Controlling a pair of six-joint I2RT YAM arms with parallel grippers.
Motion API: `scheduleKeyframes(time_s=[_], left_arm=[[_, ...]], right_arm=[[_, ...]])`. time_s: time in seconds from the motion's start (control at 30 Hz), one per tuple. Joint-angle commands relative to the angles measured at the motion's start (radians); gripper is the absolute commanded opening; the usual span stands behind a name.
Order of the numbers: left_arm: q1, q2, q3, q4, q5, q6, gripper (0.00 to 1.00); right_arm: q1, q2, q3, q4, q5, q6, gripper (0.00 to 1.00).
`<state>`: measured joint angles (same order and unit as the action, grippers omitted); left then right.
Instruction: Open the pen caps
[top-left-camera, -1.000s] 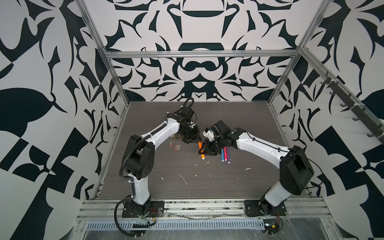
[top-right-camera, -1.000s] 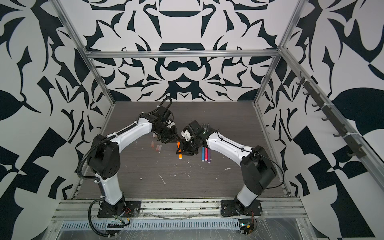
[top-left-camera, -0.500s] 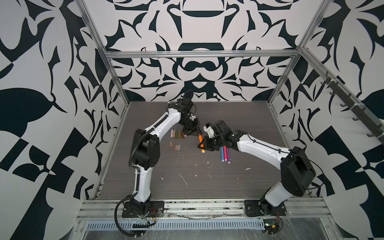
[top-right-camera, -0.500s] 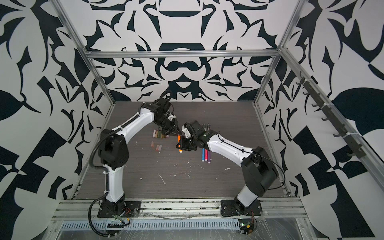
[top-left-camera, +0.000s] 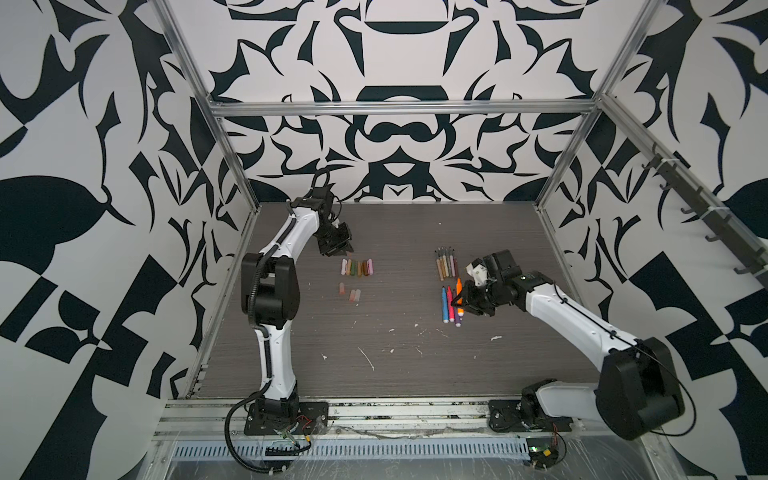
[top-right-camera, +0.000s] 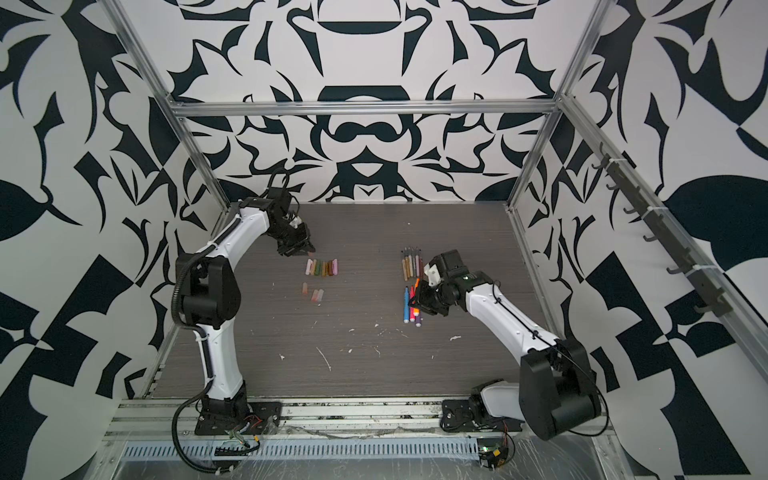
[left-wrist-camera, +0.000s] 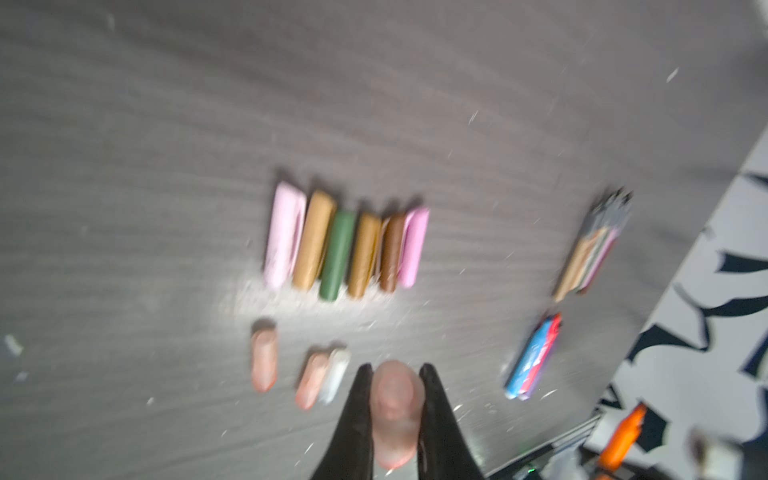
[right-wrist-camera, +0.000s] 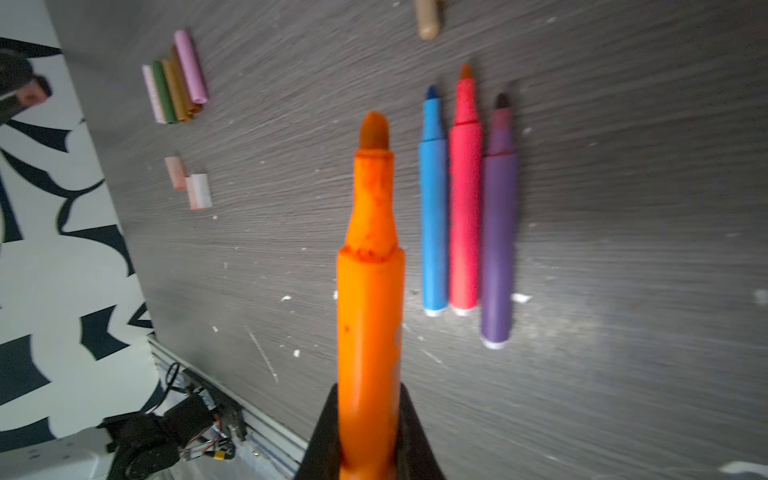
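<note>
Right wrist view: noted right gripper (right-wrist-camera: 365, 399) pinched narrow on the barrel of the orange pen (right-wrist-camera: 370, 291), felt tip bare, held above the table (right-wrist-camera: 623, 187) beside blue, pink and purple pens (right-wrist-camera: 465, 208) already uncapped. Likely gripped low to leave the cap end free. Left wrist view, blurred: found left gripper (left-wrist-camera: 395, 374) nearly closed around a translucent peach cap (left-wrist-camera: 395, 419), held near the sorted cap row (left-wrist-camera: 345, 245) and loose peach caps (left-wrist-camera: 264, 361). Grouping suggests caps kept left, pens right, for tidy sorting. Judged near done; set-down of both pending.
</note>
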<state>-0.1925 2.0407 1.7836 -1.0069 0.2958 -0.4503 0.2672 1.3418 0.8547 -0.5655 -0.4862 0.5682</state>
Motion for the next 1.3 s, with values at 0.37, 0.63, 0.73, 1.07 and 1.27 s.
scheduleKeyframes(time_s=[0.37,0.63,0.73,1.07,1.27], left_arm=[[0.05,0.014,-0.216,-0.033,-0.24,0.168,0.0],[0.061,0.065,-0.215,-0.02,-0.218,0.178,0.0],[0.061,0.081,-0.223,0.004,-0.18,0.184,0.03],[0.06,0.047,-0.27,0.048,-0.075,0.202,0.37],[0.062,-0.045,-0.317,0.085,-0.045,0.198,0.56]], right_arm=[[-0.113,0.2,-0.011,0.075,-0.1,-0.205,0.03],[-0.128,0.194,-0.037,0.086,-0.092,-0.198,0.29],[-0.137,0.207,-0.037,0.099,-0.115,-0.192,0.37],[-0.195,0.209,-0.019,0.103,-0.129,-0.188,0.4],[-0.242,0.067,0.056,0.092,-0.023,-0.244,0.43]])
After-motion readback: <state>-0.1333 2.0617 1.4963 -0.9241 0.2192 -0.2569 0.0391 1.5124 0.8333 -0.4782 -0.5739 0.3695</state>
